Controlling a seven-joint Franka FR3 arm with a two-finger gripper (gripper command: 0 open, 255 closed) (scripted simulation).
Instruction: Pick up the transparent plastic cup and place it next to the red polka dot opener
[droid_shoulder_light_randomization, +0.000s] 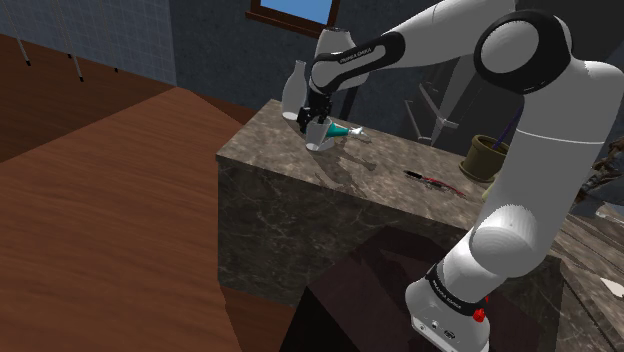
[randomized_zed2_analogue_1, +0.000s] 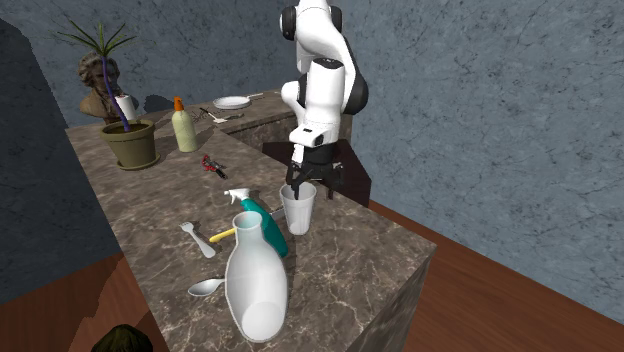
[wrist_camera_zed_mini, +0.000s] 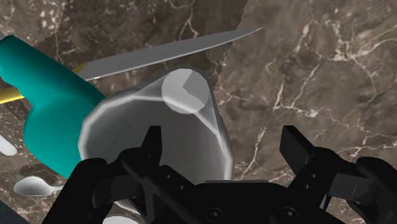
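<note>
Looking along the pincer, the wrist view gives what the other two cannot. It sees the clear cup from above, its round base showing through the mouth. One black finger sits over the opening and the other stands outside the wall, apart from it. The jaws are spread wide and clasp nothing. Beside the cup, on the side away from the outer finger, lies a teal spray bottle. Just beyond the cup a grey blade crosses the marbled counter.

The second exterior view shows heights instead. There the pincer hangs straight over the upright cup with its fingertips about level with the rim. The small red opener lies well apart from the pincer, farther along the counter towards a potted plant. A tall white bottle stands on the pincer's opposite side, near the cup. In the shoulder view the pincer and the cup sit close to the counter's far corner, and the opener lies well away from them, nearer the stand.
</note>
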